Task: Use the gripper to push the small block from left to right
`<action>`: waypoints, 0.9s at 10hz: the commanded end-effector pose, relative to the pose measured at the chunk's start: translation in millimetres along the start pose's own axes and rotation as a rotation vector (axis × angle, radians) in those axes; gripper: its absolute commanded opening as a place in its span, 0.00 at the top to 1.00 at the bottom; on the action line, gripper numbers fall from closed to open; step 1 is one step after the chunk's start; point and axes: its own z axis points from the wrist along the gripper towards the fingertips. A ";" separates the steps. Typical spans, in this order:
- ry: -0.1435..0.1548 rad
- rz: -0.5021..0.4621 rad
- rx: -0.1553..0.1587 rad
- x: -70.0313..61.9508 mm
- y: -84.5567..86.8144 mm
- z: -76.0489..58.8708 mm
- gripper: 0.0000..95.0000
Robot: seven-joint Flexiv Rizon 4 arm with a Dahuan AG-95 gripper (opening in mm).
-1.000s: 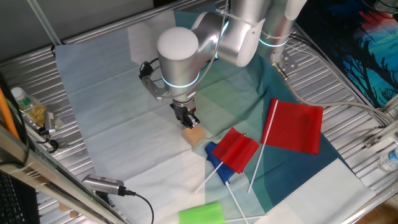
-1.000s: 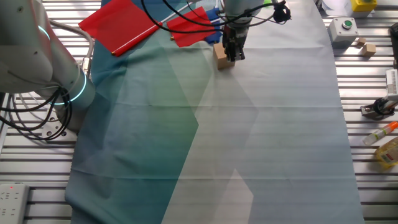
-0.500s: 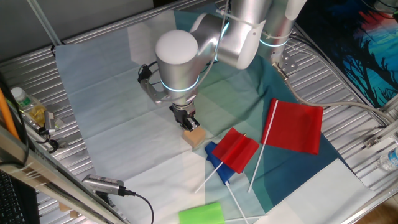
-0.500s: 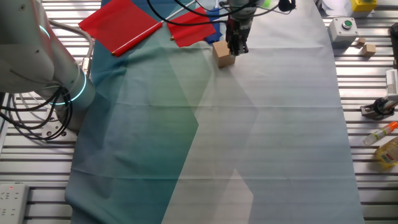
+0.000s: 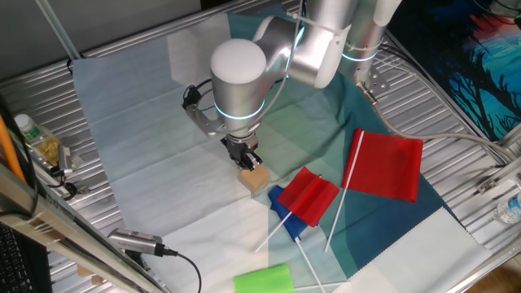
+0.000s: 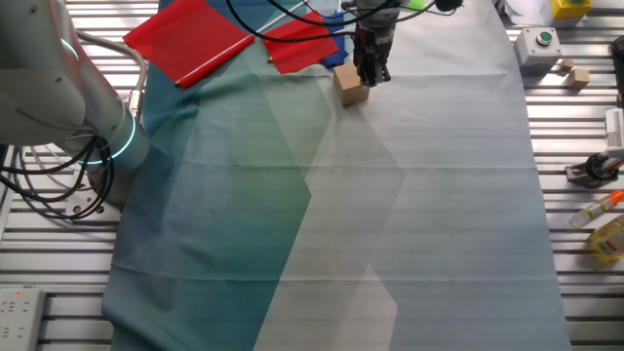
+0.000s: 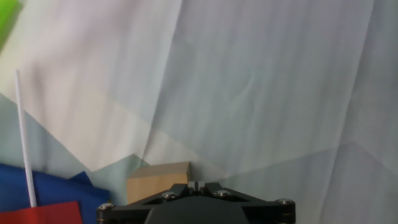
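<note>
The small block (image 5: 256, 178) is a light-brown wooden cube on the pale cloth, close to the red and blue flags. It also shows in the other fixed view (image 6: 350, 84) and in the hand view (image 7: 157, 181). The gripper (image 5: 246, 158) is a black two-fingered tip under the arm's cyan ring, and its fingers are shut together with nothing between them. It stands right beside the block, at its upper-left side in one fixed view, touching or nearly touching it. In the other fixed view the gripper (image 6: 373, 76) is at the block's right. In the hand view the gripper (image 7: 197, 185) sits at the block's right edge.
A small red flag (image 5: 312, 195) over a blue flag (image 5: 283, 208) lies just beyond the block. A larger red flag (image 5: 389, 165) lies further right. A bright green flag (image 5: 263, 281) is at the front edge. The silver arm's base stands at the cloth's side.
The arm's wrist has shifted slightly right. The gripper tip stays shut against the block, and the block has hardly moved.
</note>
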 end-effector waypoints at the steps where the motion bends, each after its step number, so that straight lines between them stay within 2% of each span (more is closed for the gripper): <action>1: 0.005 -0.011 0.006 -1.5 -0.8 -13.0 1.00; 2: 0.012 -0.014 0.005 -2.5 -2.7 -26.3 1.00; 5: 0.022 -0.100 0.001 -23.6 -15.5 -78.5 1.00; 7: 0.036 -0.128 -0.004 -30.3 -13.9 -94.0 1.00; 9: 0.041 -0.128 -0.007 -29.1 -8.1 -101.1 1.00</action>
